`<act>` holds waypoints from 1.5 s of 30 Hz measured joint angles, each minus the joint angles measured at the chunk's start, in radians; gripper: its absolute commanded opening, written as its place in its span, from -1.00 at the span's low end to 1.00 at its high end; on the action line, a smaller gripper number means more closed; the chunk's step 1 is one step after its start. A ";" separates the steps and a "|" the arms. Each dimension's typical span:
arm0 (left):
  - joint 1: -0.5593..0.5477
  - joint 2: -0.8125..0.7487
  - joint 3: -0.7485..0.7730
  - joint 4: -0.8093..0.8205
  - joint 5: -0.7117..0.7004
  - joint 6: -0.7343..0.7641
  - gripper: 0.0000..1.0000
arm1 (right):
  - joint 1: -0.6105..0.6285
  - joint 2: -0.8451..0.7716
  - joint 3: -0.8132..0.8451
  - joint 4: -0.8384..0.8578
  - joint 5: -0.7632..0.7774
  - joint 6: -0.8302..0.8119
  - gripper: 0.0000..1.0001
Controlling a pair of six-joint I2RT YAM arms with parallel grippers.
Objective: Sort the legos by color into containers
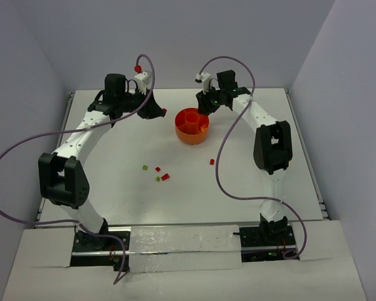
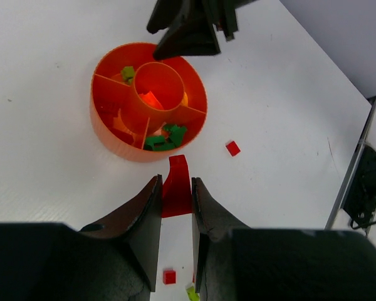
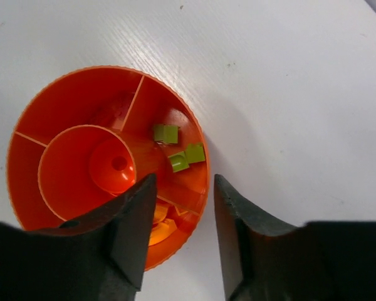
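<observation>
The left gripper (image 2: 175,199) is clamped on a red lego (image 2: 176,187) just beside the bowl (image 2: 113,137). The right gripper (image 3: 183,188) hangs over the bowl's rim, jaws apart and holding nothing. Green legos (image 2: 161,139) lie in two compartments. Loose legos (image 1: 165,177) sit on the table (image 1: 113,144), well apart from the bowl.

No legible txt, labels, nos. or brand marks; arm housings (image 1: 64,182) possibly too small to tell.

Bowl (image 1: 192,126) is set far-centre on table (image 1: 113,207); legos (image 1: 158,174) are scattered in front of it, others (image 2: 163,138) contained in its compartments.
</observation>
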 measured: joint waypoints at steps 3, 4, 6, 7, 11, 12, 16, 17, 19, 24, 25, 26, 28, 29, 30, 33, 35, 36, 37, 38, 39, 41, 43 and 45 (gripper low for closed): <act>-0.005 0.068 0.038 0.021 -0.030 -0.036 -0.99 | -0.002 -0.004 0.000 0.005 0.001 0.029 0.48; -0.009 0.094 0.053 0.029 -0.042 -0.044 -0.99 | -0.006 -0.008 0.000 0.008 0.003 0.039 0.56; -0.016 0.141 0.070 0.049 -0.067 -0.055 -0.99 | -0.011 -0.021 -0.002 0.011 0.005 0.064 0.79; -0.020 0.160 0.074 0.056 -0.077 -0.060 -0.99 | -0.014 -0.030 -0.002 0.011 0.005 0.074 0.84; -0.027 0.245 0.108 0.072 -0.106 -0.074 -0.98 | -0.032 -0.104 -0.044 0.022 0.010 0.115 0.91; -0.027 0.262 0.117 0.075 -0.110 -0.077 -0.98 | -0.038 -0.125 -0.056 0.023 0.011 0.122 0.92; -0.027 0.327 0.159 0.098 -0.116 -0.088 -0.96 | -0.053 -0.217 -0.122 0.041 0.024 0.145 0.93; -0.028 0.340 0.167 0.103 -0.117 -0.089 -0.95 | -0.057 -0.237 -0.140 0.043 0.026 0.150 0.93; -0.033 0.360 0.176 0.109 -0.119 -0.090 -0.94 | -0.061 -0.269 -0.171 0.046 0.031 0.158 0.93; -0.057 0.383 0.195 0.112 -0.118 -0.089 -0.91 | -0.061 -0.314 -0.249 0.063 0.031 0.171 0.93; -0.062 0.384 0.196 0.112 -0.118 -0.089 -0.90 | -0.061 -0.321 -0.267 0.065 0.031 0.176 0.93; -0.068 0.385 0.197 0.112 -0.118 -0.089 -0.90 | -0.061 -0.327 -0.285 0.067 0.031 0.180 0.93; -0.077 0.387 0.200 0.112 -0.118 -0.089 -0.85 | -0.061 -0.338 -0.320 0.072 0.030 0.188 0.93; -0.081 0.392 0.205 0.112 -0.118 -0.089 -0.81 | -0.061 -0.345 -0.337 0.073 0.030 0.192 0.93; -0.084 0.397 0.211 0.112 -0.118 -0.089 -0.77 | -0.061 -0.350 -0.350 0.071 0.029 0.193 0.93; -0.088 0.415 0.225 0.111 -0.118 -0.088 -0.60 | -0.061 -0.359 -0.370 0.071 0.029 0.196 0.93; -0.089 0.426 0.227 0.111 -0.119 -0.088 -0.46 | -0.061 -0.369 -0.379 0.070 0.027 0.197 0.93; -0.089 0.429 0.227 0.111 -0.119 -0.088 -0.42 | -0.061 -0.377 -0.385 0.070 0.026 0.197 0.93; -0.089 0.433 0.227 0.111 -0.119 -0.088 -0.35 | -0.061 -0.387 -0.392 0.070 0.024 0.196 0.93; -0.089 0.435 0.227 0.111 -0.120 -0.088 -0.28 | -0.062 -0.398 -0.398 0.070 0.022 0.196 0.93; -0.089 0.438 0.227 0.111 -0.121 -0.088 -0.26 | -0.062 -0.410 -0.405 0.070 0.019 0.196 0.93; -0.090 0.442 0.231 0.108 -0.123 -0.088 -0.19 | -0.062 -0.435 -0.417 0.070 0.008 0.196 0.92; -0.090 0.446 0.241 0.104 -0.124 -0.088 -0.14 | -0.062 -0.458 -0.428 0.071 -0.005 0.196 0.90; -0.090 0.447 0.258 0.095 -0.126 -0.087 -0.09 | -0.061 -0.476 -0.440 0.078 -0.015 0.194 0.89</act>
